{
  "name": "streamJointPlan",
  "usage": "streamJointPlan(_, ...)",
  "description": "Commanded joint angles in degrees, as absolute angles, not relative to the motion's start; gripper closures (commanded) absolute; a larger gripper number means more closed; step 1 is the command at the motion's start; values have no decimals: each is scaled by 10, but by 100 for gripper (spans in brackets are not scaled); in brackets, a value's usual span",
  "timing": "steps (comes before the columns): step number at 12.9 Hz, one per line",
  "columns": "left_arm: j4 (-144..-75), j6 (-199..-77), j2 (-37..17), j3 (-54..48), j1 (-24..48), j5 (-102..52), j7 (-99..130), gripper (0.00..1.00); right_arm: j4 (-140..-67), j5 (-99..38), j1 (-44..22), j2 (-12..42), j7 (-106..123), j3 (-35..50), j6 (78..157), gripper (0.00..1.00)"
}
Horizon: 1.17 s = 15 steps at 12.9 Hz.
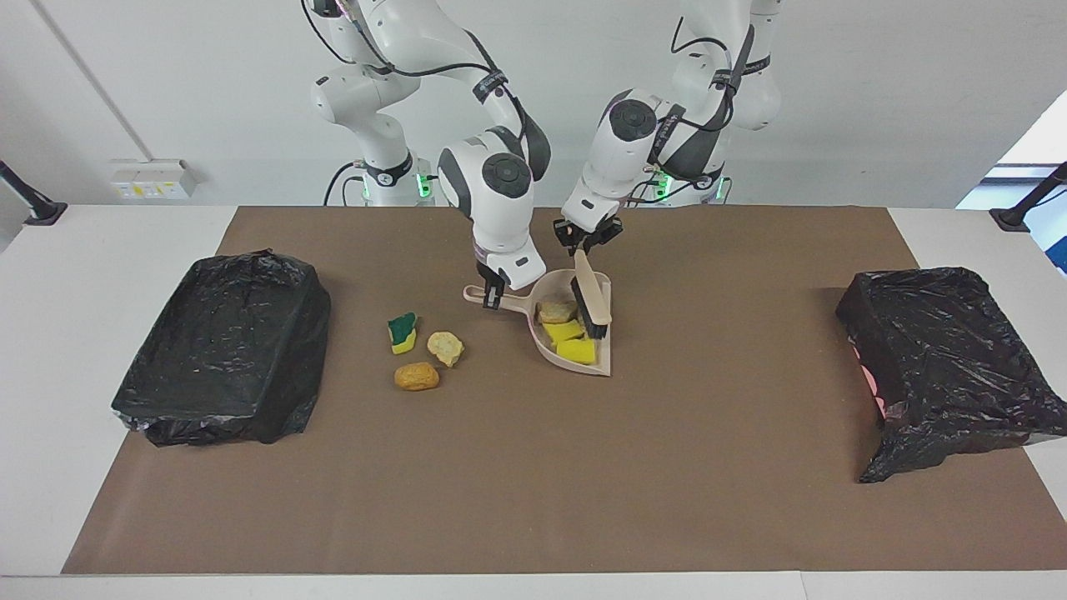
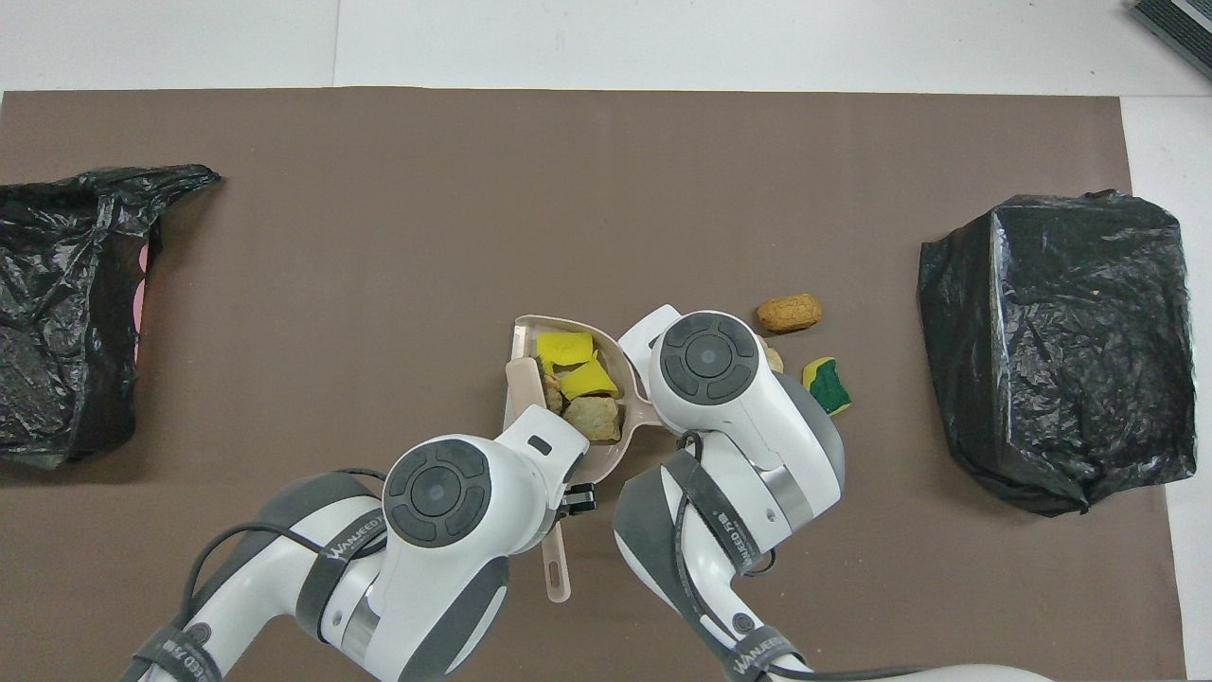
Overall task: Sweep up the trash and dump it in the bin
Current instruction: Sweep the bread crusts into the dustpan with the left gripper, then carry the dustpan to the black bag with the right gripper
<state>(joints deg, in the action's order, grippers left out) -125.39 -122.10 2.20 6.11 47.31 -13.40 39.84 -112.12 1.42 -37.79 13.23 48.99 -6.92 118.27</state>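
- Left gripper (image 1: 586,243) is clenched on the brush (image 1: 591,298), bristles inside the dustpan (image 1: 602,360) to pack the trash pieces (image 1: 565,332).
- Right gripper (image 1: 493,295) clamps the dustpan's handle, pinning it flat.
- Three pieces (image 1: 423,350) lie unswept toward the right arm's end, near the bin (image 1: 223,346).

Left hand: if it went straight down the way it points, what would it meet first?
Probably the dustpan. The left hand is shut on the brush, whose bristles already stand inside the pan beside the swept trash; depth is unclear.
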Motion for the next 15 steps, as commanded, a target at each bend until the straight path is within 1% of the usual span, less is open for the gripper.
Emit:
streamJointPlan(1, -1212, -1145, 35, 68, 439, -145, 354, 100, -1137, 23, -373, 119, 473, -66, 1187, 100)
streamJointPlan(3, -1213, -1076, 59, 69, 407, -145, 304, 100, -1137, 23, -373, 119, 473, -66, 1188, 100)
streamJointPlan(5, -1224, -1030, 89, 70, 403, -121, 301, 100, -1133, 23, -372, 120, 466, -66, 1184, 100)
streamJointPlan(7, -1251, -1015, 113, 65, 410, -77, 309, 100, -1122, 23, -362, 120, 453, -67, 1180, 100)
streamJointPlan(10, -1305, -1028, 155, 31, 412, -69, 351, 100, -1099, 23, -320, 97, 460, -67, 1147, 100)
streamJointPlan(12, -1327, -1040, 163, -18, 413, -69, 396, 100, -1097, 24, -289, 77, 462, -67, 1143, 100)
streamJointPlan(13, -1347, -1068, 162, -45, 414, -69, 436, 100, -1086, 24, -275, 72, 461, -68, 1138, 100)
streamJointPlan(14, -1373, -1099, 168, -60, 426, -69, 467, 100, -1067, 25, -258, 72, 461, -68, 1119, 100)
streamJointPlan(15, -1395, -1127, 178, -61, 457, -70, 495, 100, -1040, 26, -241, 73, 459, -68, 1092, 100)
